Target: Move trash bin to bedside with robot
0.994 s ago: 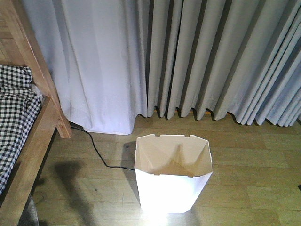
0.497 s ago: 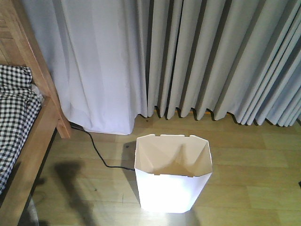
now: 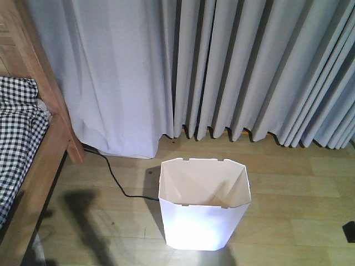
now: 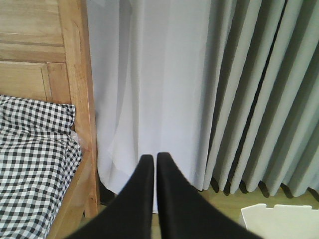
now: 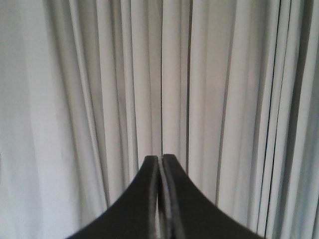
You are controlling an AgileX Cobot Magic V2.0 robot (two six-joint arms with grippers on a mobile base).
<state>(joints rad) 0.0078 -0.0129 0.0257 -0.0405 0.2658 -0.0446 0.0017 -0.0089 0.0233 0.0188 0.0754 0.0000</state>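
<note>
Two grippers, both with nothing between the fingers. Left gripper [image 4: 155, 158]: black tapered fingers pressed together at the tips, raised above the floor, pointing at the white curtain [image 4: 164, 84] beside the bed's headboard post. Right gripper [image 5: 160, 158]: fingers likewise closed tip to tip, facing only grey pleated curtain [image 5: 159, 74]; neither touches anything.

Trash bin [image 3: 203, 204]: white, thin-walled plastic, angular faceted rim with small notches along the near and far edges, cream interior with creased panels, walls tapering toward the base. It stands upright on the wood-plank floor [image 3: 288, 205], in front of the curtains and apart from them. In the left wrist view only a corner of its rim [image 4: 279, 219] shows at lower right, well below and right of the fingertips.

Bedside [image 3: 33, 160]: light brown wooden frame with black-and-white check bedding [image 3: 16, 138], at the left edge of the front view. The bin sits well apart from it, with open floor between. Black cable [image 3: 113, 177] runs from under the curtain near the bed leg across the floor toward the bin's left side.

Compared with the earlier frames: bin, bed, cable and curtains hold the same places. One change: a small dark shape [image 3: 349, 231] now shows at the right edge of the front view, low down; it was barely visible before. Cannot tell what it is.
</note>
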